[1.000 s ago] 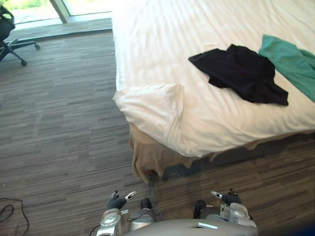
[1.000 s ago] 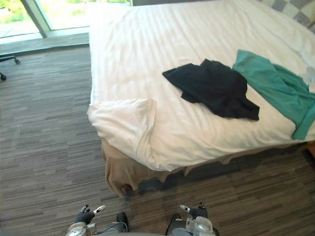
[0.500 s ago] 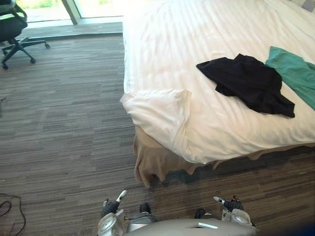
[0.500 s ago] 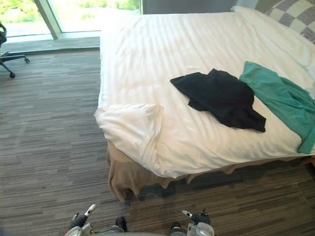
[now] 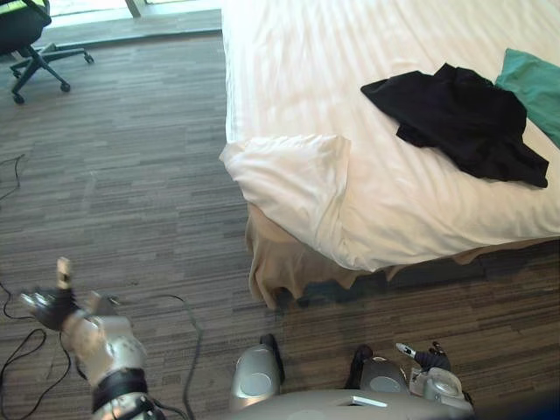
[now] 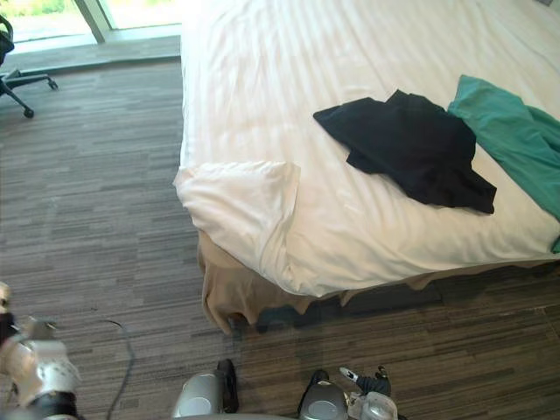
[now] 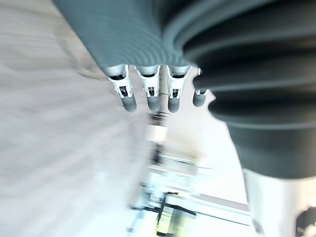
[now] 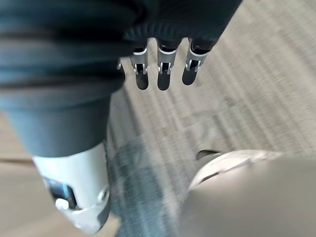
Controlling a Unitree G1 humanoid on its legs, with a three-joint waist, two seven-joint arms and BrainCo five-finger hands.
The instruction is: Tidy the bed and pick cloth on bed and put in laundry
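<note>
The left arm has swung up and out to the side: a second ago the left hand (image 5: 54, 304) hung low by the body, and now it rides raised over the carpet (image 5: 131, 175). Its fingers (image 7: 153, 96) are straight, spread loosely in a row and holding nothing. The right hand (image 5: 426, 358) stays low, its fingers (image 8: 165, 74) also relaxed and empty, pointing down at the floor. The view has drifted a touch too, so that is the head shifting and not the bed (image 5: 367, 52). Nothing on the bed has been touched. The black cloth (image 5: 455, 118) lies crumpled on the white duvet (image 5: 402, 210), far ahead of both sets of fingers and off to the right of the left ones. The green cloth (image 5: 535, 87) sits just beyond it, touching or very nearly touching its far edge. Nearer to the fingers, the duvet's corner (image 5: 293, 175) is folded back on itself, and a beige under-sheet (image 5: 280, 262) sags out below it. An office chair (image 5: 31, 39) stands far ahead of the left fingers. That raised arm looks more like a reach than balance for a step. So the approach is under way, with both the tidying and the picking up yet to begin. The robot needs to close in on the bed before either hand can get at the black cloth.
</note>
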